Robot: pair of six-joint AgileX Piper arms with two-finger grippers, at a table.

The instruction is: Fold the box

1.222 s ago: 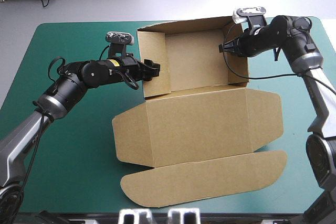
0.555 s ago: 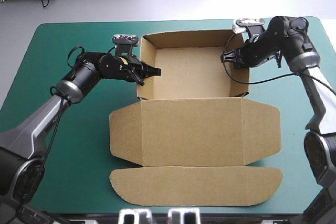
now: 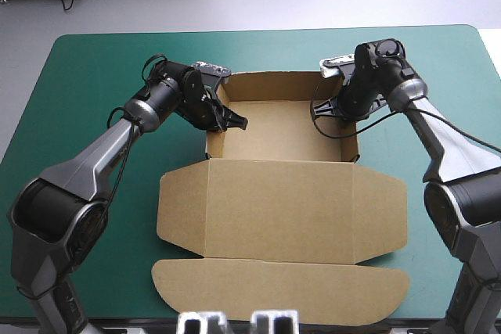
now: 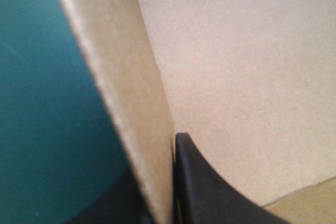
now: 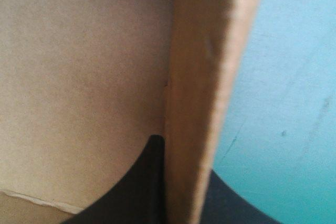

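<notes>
Worktop cover teal-green. Box: open tray by the far edge, lid flat toward the near edge. Left tool clamps the left wall, right tool the right.

box: brown board, matt, fibrous paper face, cut edges paler and rough. cover: teal-green, smooth, matt, faint scuffs at box's 3 o'clock. fingers: black, smooth, dull, plastic look. arm links: grey, satin sheen; joints black, slight gloss.
</notes>
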